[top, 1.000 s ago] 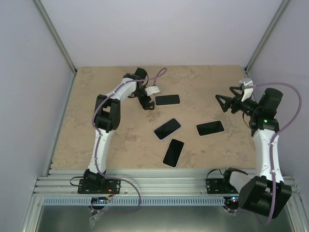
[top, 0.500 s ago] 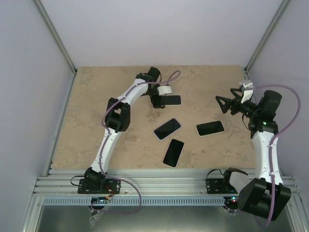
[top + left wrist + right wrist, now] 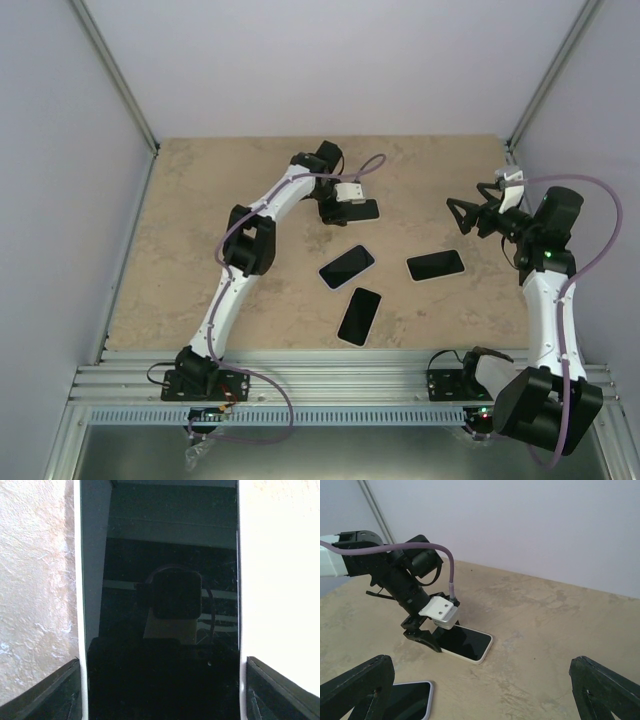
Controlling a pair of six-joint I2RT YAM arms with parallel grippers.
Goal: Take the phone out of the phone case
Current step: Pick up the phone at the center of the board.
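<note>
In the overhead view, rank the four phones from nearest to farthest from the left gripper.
1. Far phone, at the back of the table, directly under the left gripper.
2. Centre phone, mid-table, just in front of it.
3. Near phone at the front and right-hand phone on the right: too close to call.

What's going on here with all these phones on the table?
Two robot arms are set to take a phone out of its case. The left pincer straddles the far phone, one finger at each long edge; whether it grips yet is unclear. The right pincer hangs open above the table, holding nothing. Three other phones lie face up nearby.
</note>
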